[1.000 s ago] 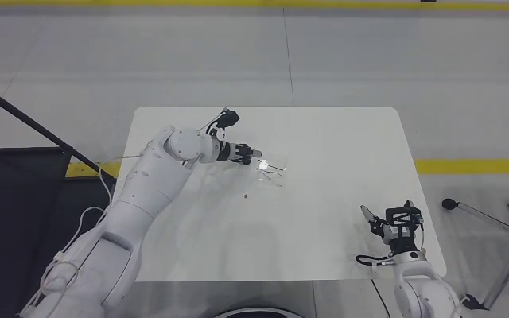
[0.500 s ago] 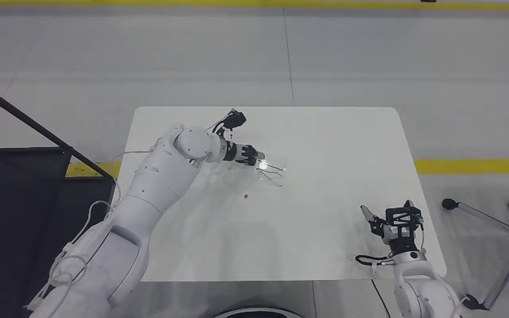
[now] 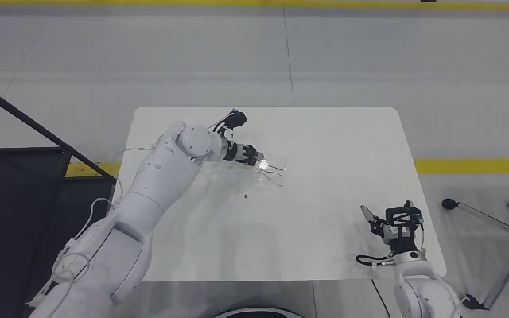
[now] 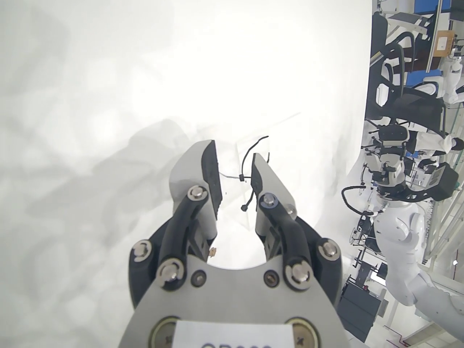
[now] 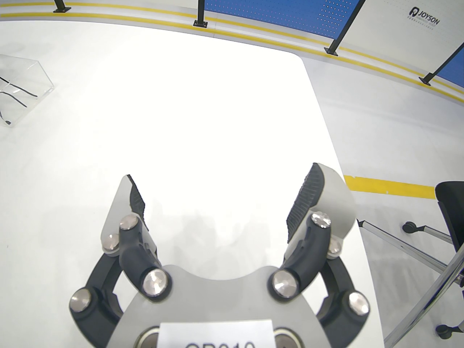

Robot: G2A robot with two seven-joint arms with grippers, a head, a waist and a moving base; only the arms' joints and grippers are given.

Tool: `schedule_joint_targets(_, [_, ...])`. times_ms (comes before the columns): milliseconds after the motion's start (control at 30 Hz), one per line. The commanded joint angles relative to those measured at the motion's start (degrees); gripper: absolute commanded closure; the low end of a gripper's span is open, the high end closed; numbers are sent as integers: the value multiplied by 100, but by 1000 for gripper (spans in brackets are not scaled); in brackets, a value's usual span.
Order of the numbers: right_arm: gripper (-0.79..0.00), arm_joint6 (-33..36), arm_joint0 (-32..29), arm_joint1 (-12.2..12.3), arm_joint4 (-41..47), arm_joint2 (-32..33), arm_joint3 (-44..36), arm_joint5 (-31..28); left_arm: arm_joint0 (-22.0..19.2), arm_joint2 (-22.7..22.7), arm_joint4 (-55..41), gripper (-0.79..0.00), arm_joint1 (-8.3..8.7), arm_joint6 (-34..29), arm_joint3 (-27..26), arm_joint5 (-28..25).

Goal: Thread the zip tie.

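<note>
Zip tie (image 4: 243,162): black, thin, curled. Lay inside a clear acrylic tray (image 5: 43,74) near the middle of the white table (image 3: 342,143), with at least one more black tie beside it.

Judged to be at the opening step, the pick-up. No threading begun, and no tie yet in either gripper.

Left gripper (image 4: 235,153): hovered at the side of the tray nearer its own arm. Fingers stood partly apart, a narrower gap than on the other arm, and pointed into the tray, with the curled tie showing in the gap just beyond the fingertips. Clamped on nothing. Could not tell whether one pad brushed the tie or the tray's wall.

Right gripper (image 5: 224,197): sat well apart from the tray, over the table's near right corner. Fingers were spread wide, holding and touching nothing.

Next move, as judged: called for easing the left fingers lower and forward until the pads straddled a single strand, then closing gently. Needed a hold near one end, leaving head or tail free for the second gripper. Probably also required bringing the right arm across to take the free end. Risked pinching two ties together, or nudging the light tray instead of the tie.
</note>
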Motion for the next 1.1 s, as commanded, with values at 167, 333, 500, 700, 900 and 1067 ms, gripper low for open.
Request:
schedule_joint_targets(167, [-785,0,0,0,0,0,0,0,-3,-25,-14,-271,-9,-88,20,-69])
schedule_joint_targets(333, [-785,0,0,0,0,0,0,0,-5,-22,5,-249,-21,-142,34,-73])
schedule_joint_targets(500, [-785,0,0,0,0,0,0,0,-8,-29,-2,-228,-37,-155,70,-87])
schedule_joint_targets(700, [-785,0,0,0,0,0,0,0,-18,-43,-11,-139,-53,-151,112,-107])
schedule_joint_targets(900, [-785,0,0,0,0,0,0,0,-32,-49,0,-15,-68,-170,154,-126])
schedule_joint_targets(1067, [-785,0,0,0,0,0,0,0,-55,-74,9,0,-69,-177,167,-147])
